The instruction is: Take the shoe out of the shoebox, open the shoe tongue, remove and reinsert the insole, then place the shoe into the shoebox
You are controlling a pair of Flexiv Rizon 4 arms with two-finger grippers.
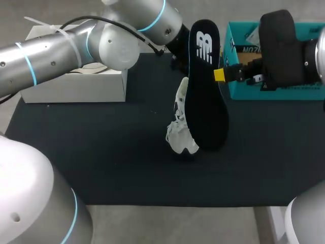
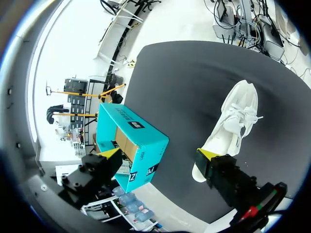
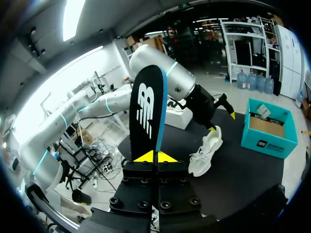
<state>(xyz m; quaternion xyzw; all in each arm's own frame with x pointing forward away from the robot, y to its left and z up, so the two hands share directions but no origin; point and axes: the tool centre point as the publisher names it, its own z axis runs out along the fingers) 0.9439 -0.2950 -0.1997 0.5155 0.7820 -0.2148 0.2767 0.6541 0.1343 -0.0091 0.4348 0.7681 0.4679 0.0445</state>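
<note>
Above the table (image 1: 101, 152), the insole (image 1: 205, 91) is being clamped by the right claw (image 3: 155, 156), the left claw (image 2: 159, 153) being held apart near the shoe (image 2: 233, 121).

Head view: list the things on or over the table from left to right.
White box → white shoe → black insole, held in the right gripper → teal shoebox.

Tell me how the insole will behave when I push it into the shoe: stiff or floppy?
Probably fairly stiff: the insole stands straight with no droop, pinched only at its edge by the right hand. Likely light, being thin and flat. It may flex if jammed against the shoe.
</note>
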